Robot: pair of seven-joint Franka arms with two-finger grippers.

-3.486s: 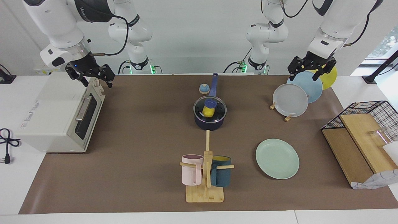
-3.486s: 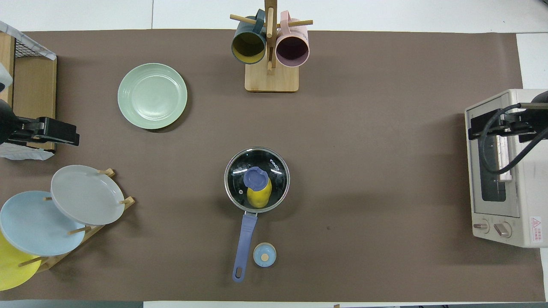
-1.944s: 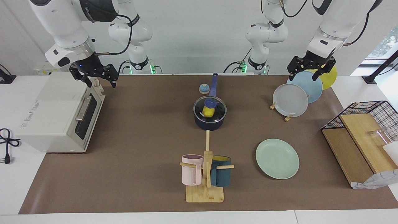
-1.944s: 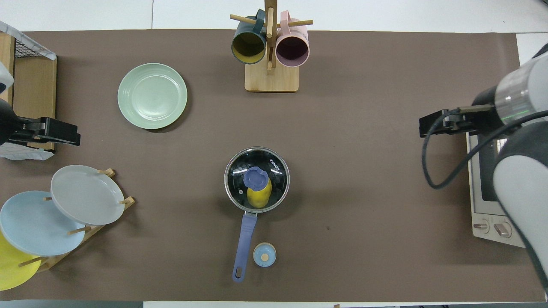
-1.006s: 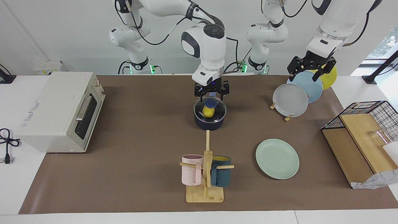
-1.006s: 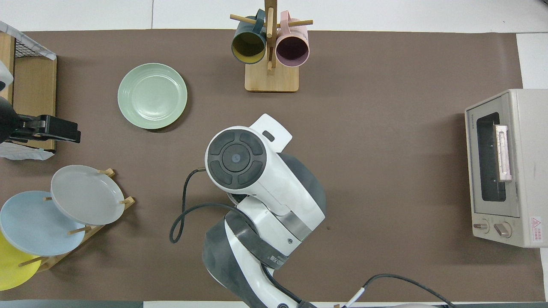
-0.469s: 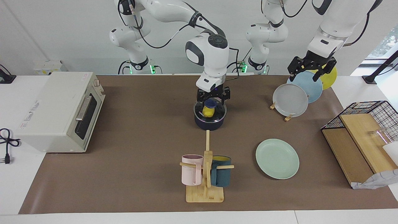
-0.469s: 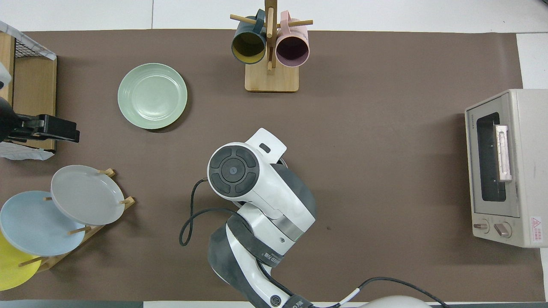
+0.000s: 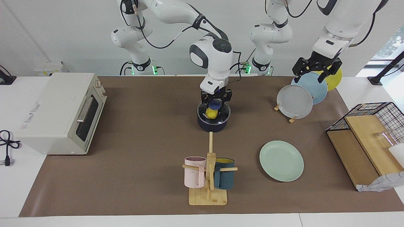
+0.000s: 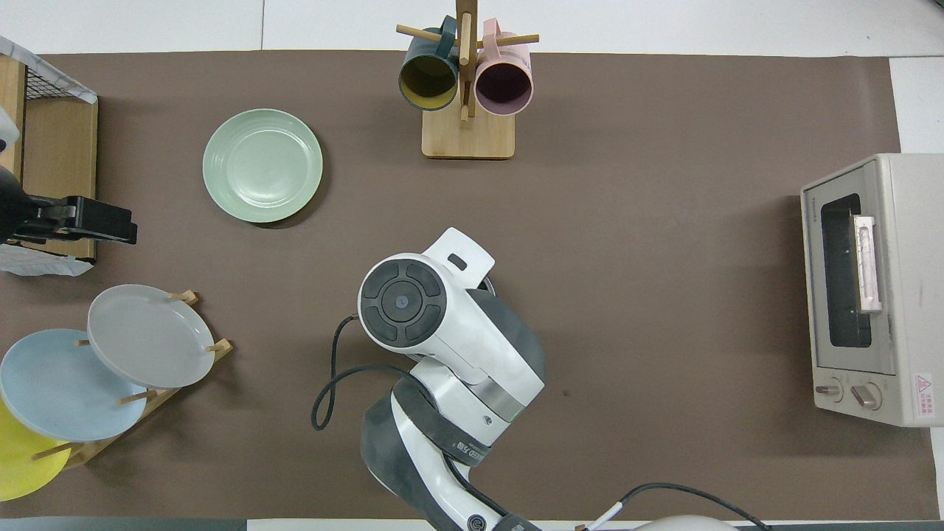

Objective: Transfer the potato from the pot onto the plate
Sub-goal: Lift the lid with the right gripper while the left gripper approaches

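At the right arm's end of the brown surface [image 9: 142, 157] a white toaster oven [image 9: 60, 113] stands with its door shut. The right arm reaches in to the middle of the surface and its right pincer [image 9: 215, 102] is down at the blue knob [image 9: 216, 103] of the glass lid [image 9: 222, 114] that covers the pot [image 9: 212, 126]; it is level with the knob, but whether it is apart or clamped on it cannot be told. The potato [image 9: 211, 113] lies inside the pot, seen yellow through the lid. In the overhead view the right arm hides the pot altogether. Farther from the robots than the pot stands a wooden mug rack [image 9: 208, 197], with a pink mug [image 9: 193, 177] and a dark teal mug [image 9: 224, 180] hung on its pegs. The plate [image 9: 281, 160] lies flat and bare, farther from the robots than the pot and toward the left arm's end, well apart from the pot. Nearer to the robots than the plate, a grey plate [image 9: 294, 101], a light blue plate [image 9: 315, 88] and a yellow plate [image 9: 335, 79] lean in a wooden stand. The left pincer [image 9: 316, 72] hangs over these leaning plates with its fingers spread apart, holding nothing; this arm waits. At the left arm's end sits a black wire basket [image 9: 378, 108].
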